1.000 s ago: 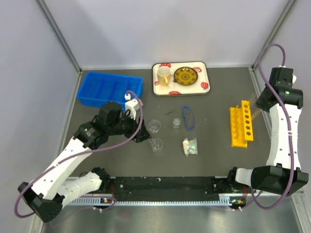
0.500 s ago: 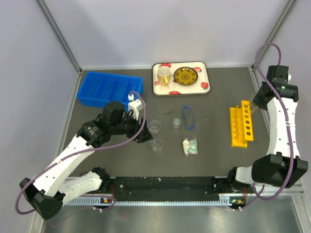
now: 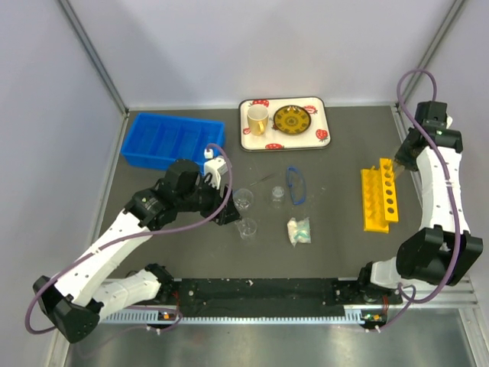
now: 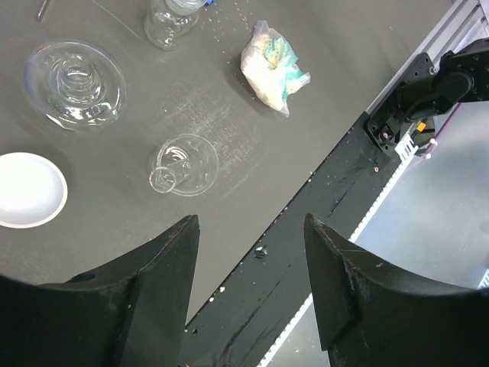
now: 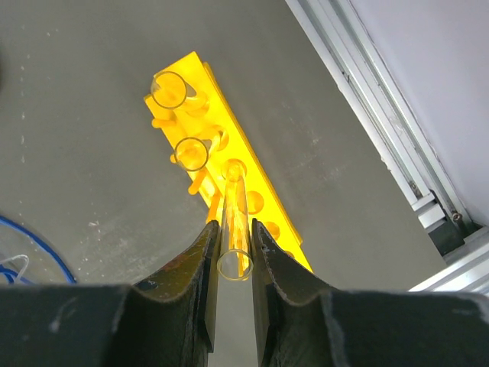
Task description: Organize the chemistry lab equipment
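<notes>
Reaching up at 3 o'clock, right arm (image 3: 442, 191) bends down with right jaws pinching a thin clear tube (image 5: 234, 222) over the yellow rack (image 5: 243, 145), left arm (image 3: 114, 237) stretched toward 1 o'clock, left jaws wide beside a small beaker (image 4: 183, 164) on the desk (image 4: 229, 99).

robot test cell, plain grey walls (image 3: 267, 46), aluminium frame rail (image 3: 92, 57), dark table (image 3: 336, 252), two bolted-down arms (image 3: 107, 248)

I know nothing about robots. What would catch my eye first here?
The bright yellow rack on the right stands out, with the right tool pinching a thin clear tube that points at it. A blue bin sits far left, and clear beakers dot the middle near the open left tool.
</notes>
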Controlling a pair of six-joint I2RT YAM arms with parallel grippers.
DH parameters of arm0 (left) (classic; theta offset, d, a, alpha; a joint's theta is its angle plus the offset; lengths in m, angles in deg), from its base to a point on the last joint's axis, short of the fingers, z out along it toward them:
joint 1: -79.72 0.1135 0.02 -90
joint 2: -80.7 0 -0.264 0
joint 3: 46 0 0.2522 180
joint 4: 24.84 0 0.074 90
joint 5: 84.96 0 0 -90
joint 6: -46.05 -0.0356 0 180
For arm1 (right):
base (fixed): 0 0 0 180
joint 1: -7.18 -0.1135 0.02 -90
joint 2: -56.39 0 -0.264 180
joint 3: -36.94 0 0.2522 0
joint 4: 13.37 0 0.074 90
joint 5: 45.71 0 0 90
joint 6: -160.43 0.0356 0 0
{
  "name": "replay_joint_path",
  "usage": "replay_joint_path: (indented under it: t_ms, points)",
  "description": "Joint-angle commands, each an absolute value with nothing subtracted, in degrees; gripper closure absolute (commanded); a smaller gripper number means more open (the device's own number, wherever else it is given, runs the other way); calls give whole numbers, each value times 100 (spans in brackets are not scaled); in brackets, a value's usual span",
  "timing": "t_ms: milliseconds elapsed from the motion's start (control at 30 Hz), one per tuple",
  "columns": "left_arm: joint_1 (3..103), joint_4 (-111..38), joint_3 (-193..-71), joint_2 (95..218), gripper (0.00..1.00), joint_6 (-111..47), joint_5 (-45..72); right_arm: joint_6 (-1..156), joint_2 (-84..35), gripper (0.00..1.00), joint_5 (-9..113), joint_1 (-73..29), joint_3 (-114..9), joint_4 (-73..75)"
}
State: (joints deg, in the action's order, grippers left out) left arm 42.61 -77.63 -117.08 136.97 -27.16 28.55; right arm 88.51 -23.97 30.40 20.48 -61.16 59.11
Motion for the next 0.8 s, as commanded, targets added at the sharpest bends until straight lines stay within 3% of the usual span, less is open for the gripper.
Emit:
replay_joint_path:
  t_ms: [0,767]
  points:
    - [4227,-7631,-11873,13765,38,-2778,2789,8836,-2517,91,2917,2124,-5989,5620]
    - [4227,-7675,-11996,13924,38,-2813,2701,8941,-3220,90,3216,2142,-5707,5427]
